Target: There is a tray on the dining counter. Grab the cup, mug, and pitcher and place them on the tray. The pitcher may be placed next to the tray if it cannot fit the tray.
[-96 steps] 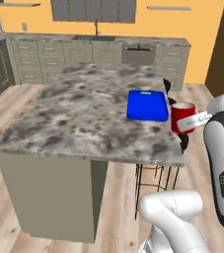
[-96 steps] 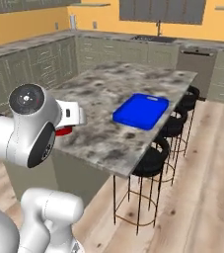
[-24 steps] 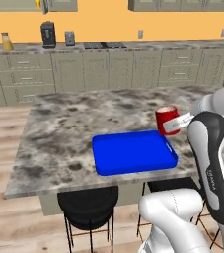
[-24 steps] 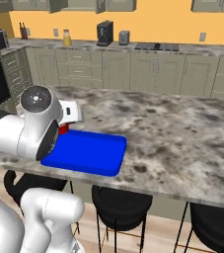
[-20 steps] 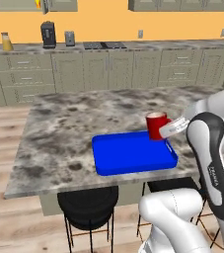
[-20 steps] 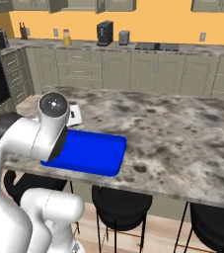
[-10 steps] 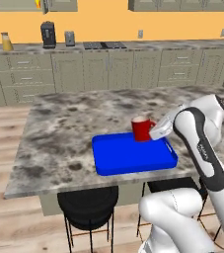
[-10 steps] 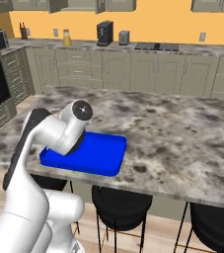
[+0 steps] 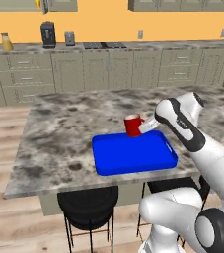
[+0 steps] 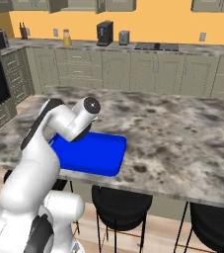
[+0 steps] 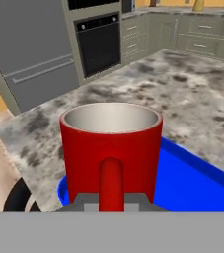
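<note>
You have the mug (image 9: 132, 125) clamped by its handle in the gripper (image 9: 144, 127), jaws closed tight on it, and the mug stands upright with its open mouth up. Take the tray (image 9: 133, 154) as your landmark: the mug hangs above the tray's far edge, toward its middle, and looks clear of the blue floor rather than resting on it. In the hand view the mug (image 11: 111, 150) sits straight ahead of the fingers with the tray (image 11: 192, 185) spread below and beyond it on the dining counter (image 9: 64, 128). So the drop runs straight down, and a small pull toward the tray's centre would give it more margin from the rim.
</note>
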Motion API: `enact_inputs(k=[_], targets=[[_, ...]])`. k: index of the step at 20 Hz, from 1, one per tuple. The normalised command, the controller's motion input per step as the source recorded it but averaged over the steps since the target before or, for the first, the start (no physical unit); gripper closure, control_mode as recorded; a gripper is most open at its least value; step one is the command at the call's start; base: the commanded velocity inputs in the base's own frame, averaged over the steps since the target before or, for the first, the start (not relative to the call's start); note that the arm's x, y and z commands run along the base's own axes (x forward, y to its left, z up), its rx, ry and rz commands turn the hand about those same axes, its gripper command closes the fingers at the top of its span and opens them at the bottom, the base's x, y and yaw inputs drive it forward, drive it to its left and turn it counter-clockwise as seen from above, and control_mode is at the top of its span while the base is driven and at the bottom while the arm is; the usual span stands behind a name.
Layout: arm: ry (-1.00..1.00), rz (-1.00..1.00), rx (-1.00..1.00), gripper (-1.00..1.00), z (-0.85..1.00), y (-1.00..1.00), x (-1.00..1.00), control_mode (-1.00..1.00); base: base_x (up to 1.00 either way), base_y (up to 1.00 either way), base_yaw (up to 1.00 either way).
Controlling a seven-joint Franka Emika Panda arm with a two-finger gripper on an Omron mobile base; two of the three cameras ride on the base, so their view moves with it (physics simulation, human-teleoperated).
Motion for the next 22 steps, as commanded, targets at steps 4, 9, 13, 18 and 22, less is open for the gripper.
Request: enact_inputs(k=[4,9,13,18,22], targets=[[0.05,0.0,0.0,1.0,-0.48,0.05,0.54,-1.0,0.0,0.0,0.0],[0.01,0.05,0.03,1.0,-0.4,0.19,0.17,-1.0,0.0,0.0,0.0],[0.0,0.08,0.07,1.0,-0.21,0.08,0.08,-1.0,0.0,0.0,0.0],[0.0,0.06,0.01,1.0,-0.37,0.17,0.26,-1.0,0.0,0.0,0.0],[0.0,0.02,0.0,1.0,-0.31,0.39,0.11,-1.0,0.0,0.0,0.0]])
